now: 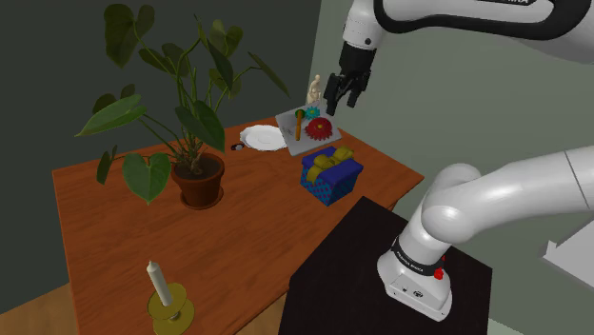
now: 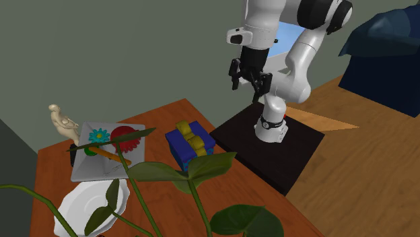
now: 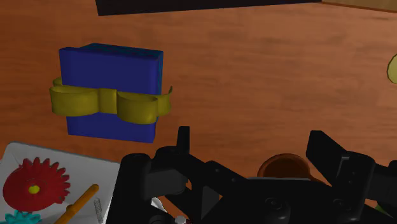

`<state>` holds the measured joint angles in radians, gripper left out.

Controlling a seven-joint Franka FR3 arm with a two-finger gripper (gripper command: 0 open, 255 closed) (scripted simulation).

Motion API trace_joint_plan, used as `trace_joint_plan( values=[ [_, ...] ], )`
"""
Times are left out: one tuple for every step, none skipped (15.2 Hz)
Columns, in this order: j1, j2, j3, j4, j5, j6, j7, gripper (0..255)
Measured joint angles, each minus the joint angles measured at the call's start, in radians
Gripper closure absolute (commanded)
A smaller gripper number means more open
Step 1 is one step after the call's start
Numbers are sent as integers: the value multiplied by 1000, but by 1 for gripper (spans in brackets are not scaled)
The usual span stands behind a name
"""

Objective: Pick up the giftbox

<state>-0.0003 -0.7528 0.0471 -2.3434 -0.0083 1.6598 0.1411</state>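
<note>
Fingers (image 3: 184,146) apart, I hold nothing above the table (image 3: 267,83).
Blue giftbox (image 3: 111,67) lies well below, toward the second exterior view's left.

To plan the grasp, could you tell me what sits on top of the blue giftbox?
A yellow ribbon bow lies across the giftbox lid; the strip of lid beneath it is covered, contents unseen.

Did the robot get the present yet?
Not yet. Nothing looks done: the blue giftbox with a yellow ribbon bow sits on the brown table. The black gripper hangs open high above, off to one side, holding nothing. Left: line up, lower, close, lift.
</note>
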Motion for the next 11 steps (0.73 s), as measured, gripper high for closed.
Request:
trace_joint_plan(
  values=[
    [0, 0, 0, 0, 0, 0, 0, 0],
    [5, -7, -14, -21, -7, 15, -28, 0],
    [13, -22, -34, -45, -16, 26, -73, 0],
    [22, -19, -58, -62, -28, 46, -127, 0],
    [33, -29, -81, -97, -39, 75, -183, 0],
    [40, -33, -114, -124, -57, 99, -248, 0],
    [48, -45, -144, -156, -73, 122, -313, 0],
    [58, -47, -171, -171, -87, 136, -374, 0],
    [66, -41, -206, -192, -105, 164, -440, 0],
    [74, -25, -243, -209, -124, 199, -509, 0],
    [82, -27, -273, -230, -140, 220, -573, 0]
  ],
)
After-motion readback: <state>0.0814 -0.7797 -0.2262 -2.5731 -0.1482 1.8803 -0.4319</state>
